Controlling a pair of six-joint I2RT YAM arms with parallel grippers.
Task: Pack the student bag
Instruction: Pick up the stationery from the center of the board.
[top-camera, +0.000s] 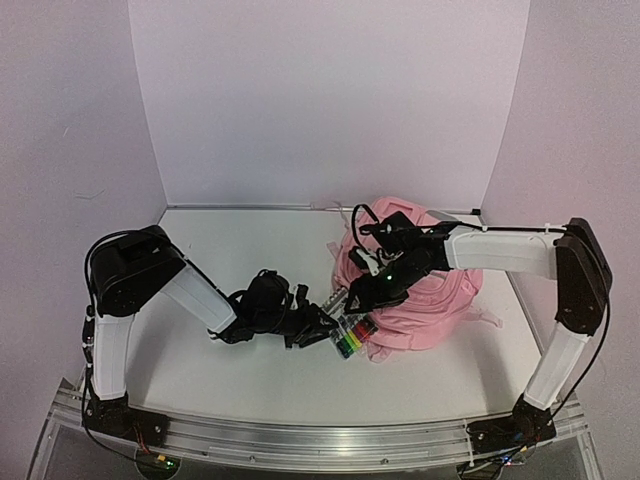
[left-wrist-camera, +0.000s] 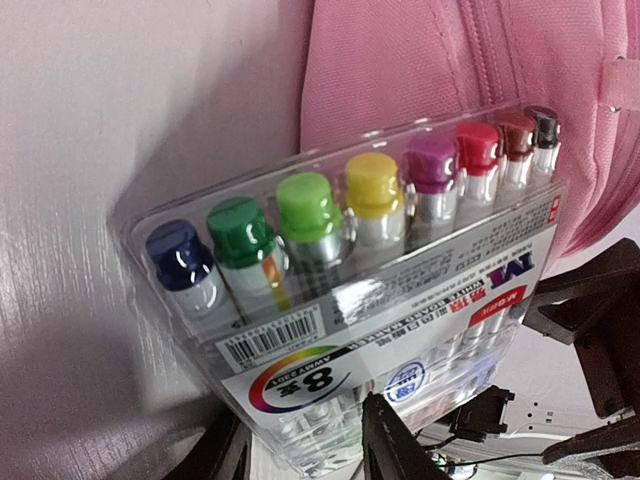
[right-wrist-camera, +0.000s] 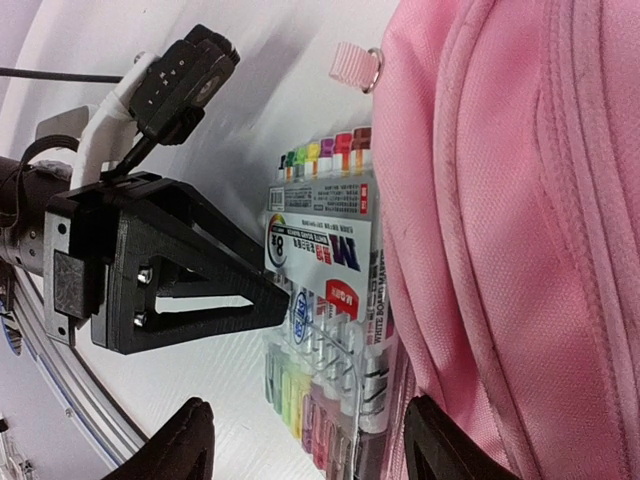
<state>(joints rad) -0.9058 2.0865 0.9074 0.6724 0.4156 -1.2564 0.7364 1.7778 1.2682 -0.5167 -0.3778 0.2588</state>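
The marker pack (top-camera: 355, 340) sat at the student bag's (top-camera: 440, 300) left edge, right against it, with the left gripper (top-camera: 335, 328) further left.

Clear plastic marker pack (left-wrist-camera: 350, 290), 8 pens side by side, approx. mid tabletop (top-camera: 250, 250) toward near edge. Caps (left-wrist-camera: 373, 183) in a row: dk blue, green, lt green, yellow, purple, red, dk red, black. White label w/ barcode (left-wrist-camera: 272, 338) and an "8" inside a rainbow ring; red and blue print beside it. Can't tell if pack rests on tabletop or sits just above it. Tabletop white, matte. Plain pale walls (top-camera: 330, 100) at back and both sides. Aluminium rail (top-camera: 320, 445) along near edge.
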